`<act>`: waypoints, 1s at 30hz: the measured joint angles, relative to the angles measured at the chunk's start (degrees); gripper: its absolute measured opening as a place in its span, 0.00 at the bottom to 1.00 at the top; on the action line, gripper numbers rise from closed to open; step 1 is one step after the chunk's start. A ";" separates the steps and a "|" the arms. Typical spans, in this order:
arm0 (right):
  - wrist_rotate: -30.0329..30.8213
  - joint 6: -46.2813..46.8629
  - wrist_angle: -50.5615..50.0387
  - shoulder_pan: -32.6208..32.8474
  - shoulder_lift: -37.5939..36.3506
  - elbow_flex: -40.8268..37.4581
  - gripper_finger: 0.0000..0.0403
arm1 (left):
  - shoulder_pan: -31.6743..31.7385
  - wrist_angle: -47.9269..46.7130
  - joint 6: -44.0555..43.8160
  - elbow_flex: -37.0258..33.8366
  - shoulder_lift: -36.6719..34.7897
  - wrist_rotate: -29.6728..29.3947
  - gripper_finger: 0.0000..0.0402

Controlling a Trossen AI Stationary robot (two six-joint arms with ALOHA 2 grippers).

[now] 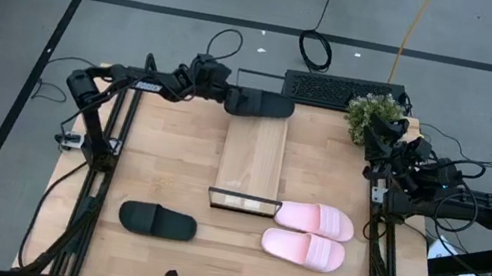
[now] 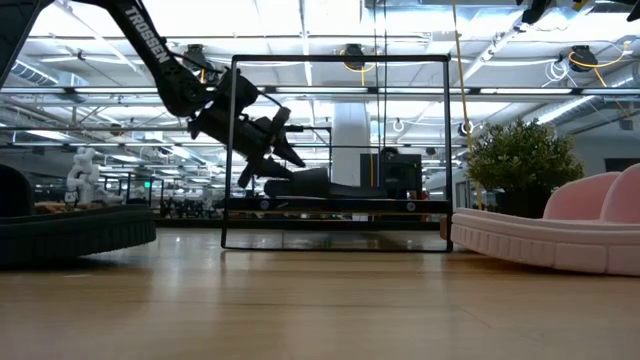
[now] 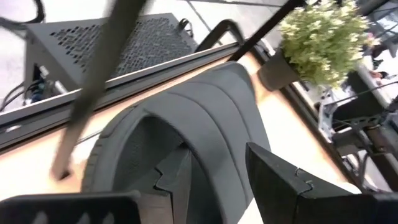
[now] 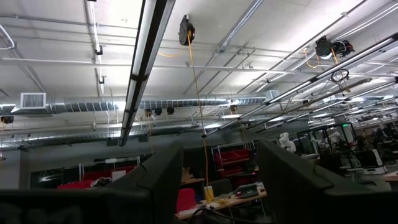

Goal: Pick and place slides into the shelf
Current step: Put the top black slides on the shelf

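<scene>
The left hand point(image 3: 214, 180) grips a black slide point(image 3: 186, 130) by its strap, near a potted plant point(image 3: 320, 40).

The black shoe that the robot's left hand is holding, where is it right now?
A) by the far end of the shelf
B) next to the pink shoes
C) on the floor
A: the left hand grips the black slide at the far end of the shelf, away from the pink slides.

left gripper point(image 1: 233, 98) clamped, arm extended; right gripper point(image 4: 214, 180) parted, folded
</scene>
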 joint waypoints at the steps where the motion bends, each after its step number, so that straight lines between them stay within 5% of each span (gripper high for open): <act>1: 0.00 0.00 0.00 -0.02 0.00 0.00 0.49 | 0.15 -0.76 0.75 0.00 0.00 0.02 0.36; 30: 0.00 0.46 0.28 -0.01 0.00 0.00 0.49 | 0.00 -1.30 5.06 0.00 0.00 -1.68 0.36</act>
